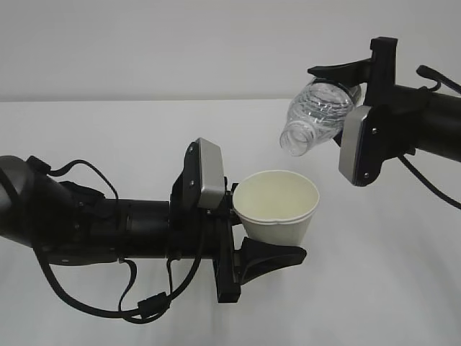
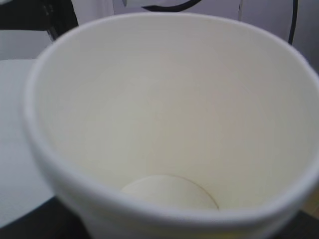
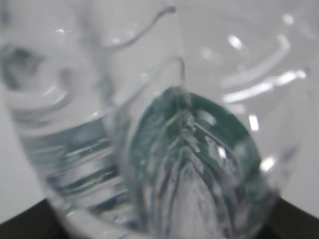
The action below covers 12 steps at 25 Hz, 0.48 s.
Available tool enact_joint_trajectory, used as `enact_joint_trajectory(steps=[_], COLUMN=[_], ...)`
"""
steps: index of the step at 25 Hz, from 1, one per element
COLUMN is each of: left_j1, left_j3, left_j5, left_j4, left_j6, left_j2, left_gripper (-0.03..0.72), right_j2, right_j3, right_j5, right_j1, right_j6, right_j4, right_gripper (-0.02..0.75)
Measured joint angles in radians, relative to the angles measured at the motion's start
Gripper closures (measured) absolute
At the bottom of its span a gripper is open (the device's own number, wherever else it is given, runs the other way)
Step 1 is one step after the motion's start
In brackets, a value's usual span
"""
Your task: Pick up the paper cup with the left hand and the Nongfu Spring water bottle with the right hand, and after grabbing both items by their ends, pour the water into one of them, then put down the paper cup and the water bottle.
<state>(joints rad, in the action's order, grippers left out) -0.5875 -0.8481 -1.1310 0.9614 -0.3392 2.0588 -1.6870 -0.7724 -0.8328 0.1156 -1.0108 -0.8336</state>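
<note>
So, pouring step in hand, going by the look of it. Left hand (image 1: 270,249) clamped on the lower part of the paper cup (image 1: 277,205), jaws closed around it, cup lifted clear of the white table (image 1: 108,130) and roughly centre of the scene. Right hand (image 1: 360,94) up at the far right, jaws closed on the base end of the Nongfu Spring water bottle (image 1: 320,115), held higher than the cup.

To do it well: probably best to bring the bottle mouth squarely over the cup opening before tipping further, since it sits above and a bit right of the rim, apart from it. Slow tilt, steady cup, no squeezing the thin paper wall.

Bottle long axis slanted, open neck pointing down and to the left toward the cup, base up at the gripper. Cup axis near upright, tipped slightly, mouth facing up.

Cup inside looks dry in the left wrist view; no stream visible. Can't tell how much water sits in the bottle.
</note>
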Motion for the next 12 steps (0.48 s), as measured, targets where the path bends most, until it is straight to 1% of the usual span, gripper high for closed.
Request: enact_joint_trajectory(steps=[12], left_j1=[0.0], left_j3=[0.0], left_j5=[0.0], left_j4=[0.0], left_j6=[-0.019], left_j2=[0.0], left_gripper=[0.232], right_j2=[0.0], right_j3=[0.0], right_j5=[-0.002], right_j1=[0.0], right_j6=[-0.029], right_j4=[-0.008], right_gripper=[0.269])
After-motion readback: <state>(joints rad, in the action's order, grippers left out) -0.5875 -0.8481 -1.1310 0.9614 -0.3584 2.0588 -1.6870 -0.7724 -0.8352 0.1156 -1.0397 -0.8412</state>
